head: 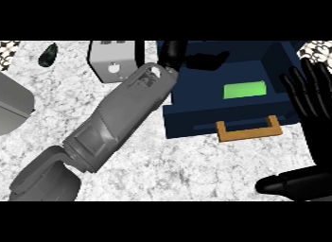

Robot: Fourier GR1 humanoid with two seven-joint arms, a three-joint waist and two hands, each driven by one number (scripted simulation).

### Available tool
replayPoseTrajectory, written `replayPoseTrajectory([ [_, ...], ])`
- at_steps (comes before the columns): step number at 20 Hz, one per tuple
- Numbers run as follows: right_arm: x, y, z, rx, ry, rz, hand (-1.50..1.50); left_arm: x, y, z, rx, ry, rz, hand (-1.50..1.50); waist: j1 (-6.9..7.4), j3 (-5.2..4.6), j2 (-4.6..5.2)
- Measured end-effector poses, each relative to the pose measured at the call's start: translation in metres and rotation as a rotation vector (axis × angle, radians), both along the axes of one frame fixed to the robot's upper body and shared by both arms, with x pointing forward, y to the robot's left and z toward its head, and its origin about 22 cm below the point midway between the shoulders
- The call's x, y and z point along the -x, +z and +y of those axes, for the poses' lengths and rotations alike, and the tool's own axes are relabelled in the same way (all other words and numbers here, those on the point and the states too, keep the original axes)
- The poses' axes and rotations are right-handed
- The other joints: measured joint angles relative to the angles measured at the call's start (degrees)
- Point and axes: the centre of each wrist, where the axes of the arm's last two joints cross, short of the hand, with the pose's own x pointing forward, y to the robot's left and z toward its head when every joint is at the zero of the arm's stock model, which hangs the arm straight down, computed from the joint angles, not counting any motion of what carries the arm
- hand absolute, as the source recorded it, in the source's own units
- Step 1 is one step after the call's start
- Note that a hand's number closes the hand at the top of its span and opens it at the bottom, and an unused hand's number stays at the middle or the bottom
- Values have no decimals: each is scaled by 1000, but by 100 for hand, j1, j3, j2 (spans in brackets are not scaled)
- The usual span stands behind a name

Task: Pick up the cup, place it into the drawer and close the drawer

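Left hand [196,59] reached over open blue drawer [196,106], fingers curled, grip unclear. Green block [245,90] lay inside drawer. Right hand [311,94] rested at right edge, fingers straight. Worktop [196,165] marbled white.

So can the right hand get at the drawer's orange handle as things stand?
Probably yes. The right hand is open beside the drawer, and the counter between it and the orange handle looks free. The left hand is farther back, over the drawer, not in the way.
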Motion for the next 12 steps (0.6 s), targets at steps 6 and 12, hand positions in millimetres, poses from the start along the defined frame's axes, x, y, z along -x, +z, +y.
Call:
replayPoseTrajectory([
  [6, -1, 1, 3, -33, 23, -7, -150, 4, 1, -3, 98, -36, -7, -150, 25, -4, -3],
  [12, 4, 3, -3, -65, 49, 15, -150, 5, 9, -6, 238, -98, -48, -150, 217, -7, -55],
])
